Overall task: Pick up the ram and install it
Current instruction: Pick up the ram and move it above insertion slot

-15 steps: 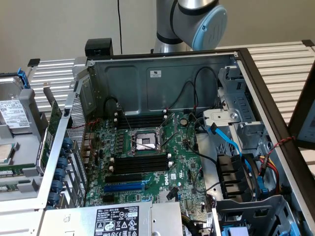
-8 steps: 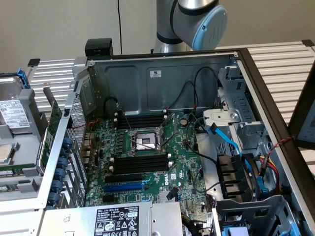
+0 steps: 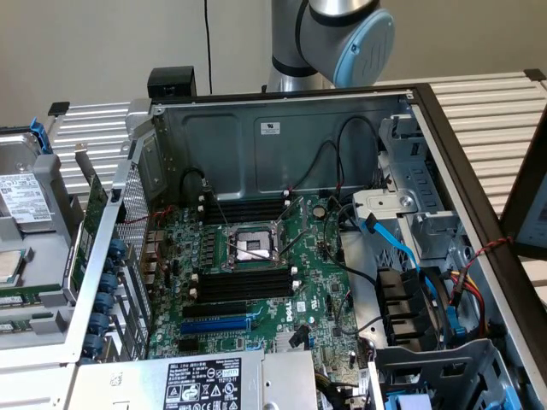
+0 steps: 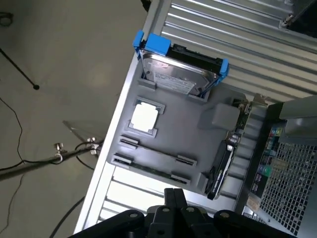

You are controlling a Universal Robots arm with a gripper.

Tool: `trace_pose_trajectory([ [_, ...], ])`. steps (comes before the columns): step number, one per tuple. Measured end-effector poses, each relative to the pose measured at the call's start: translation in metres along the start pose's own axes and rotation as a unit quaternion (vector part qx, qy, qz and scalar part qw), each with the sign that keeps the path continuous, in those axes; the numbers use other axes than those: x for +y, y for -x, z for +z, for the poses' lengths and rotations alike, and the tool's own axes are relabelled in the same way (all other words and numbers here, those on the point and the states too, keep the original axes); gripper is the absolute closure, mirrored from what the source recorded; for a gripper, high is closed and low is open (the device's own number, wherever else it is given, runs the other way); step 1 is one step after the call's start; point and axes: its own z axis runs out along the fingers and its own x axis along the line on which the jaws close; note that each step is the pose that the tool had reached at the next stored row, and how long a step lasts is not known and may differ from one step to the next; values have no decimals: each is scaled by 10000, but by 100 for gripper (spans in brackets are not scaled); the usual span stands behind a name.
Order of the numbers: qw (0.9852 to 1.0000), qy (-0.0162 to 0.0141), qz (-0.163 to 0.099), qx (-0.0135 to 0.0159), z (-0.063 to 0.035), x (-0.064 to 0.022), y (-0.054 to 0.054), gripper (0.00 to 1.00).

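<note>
The ram (image 4: 147, 170) is a thin green stick lying in a long holder of the grey parts tray (image 4: 188, 126). The same tray (image 3: 34, 337) sits at the exterior view's left, beside the open computer case, with the ram (image 3: 26, 300) showing as a green strip. My gripper (image 4: 173, 192) hangs above the tray's edge close to the ram, shut, with its dark fingers pressed together and nothing between them. The motherboard's (image 3: 316, 286) long black memory slots (image 3: 244, 286) lie beside the processor socket (image 3: 253, 247).
The tray also carries a hard drive in a blue bracket (image 4: 181, 74), a processor chip (image 4: 144, 118) and an upright expansion card (image 4: 222, 166). The case's metal walls (image 3: 282, 137), cables and blue drive cable (image 3: 402, 248) crowd the board. A slatted table (image 4: 237, 34) lies underneath.
</note>
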Motion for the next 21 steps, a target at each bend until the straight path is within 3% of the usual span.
trace_pose_trajectory([
  [5,9989,3,-460,24,5,0,0,89],
  [10,9959,6,-908,47,9,0,0,89],
  [15,9907,9,-1362,71,13,-1,0,89],
  [21,9817,12,-1899,99,18,-1,0,89],
])
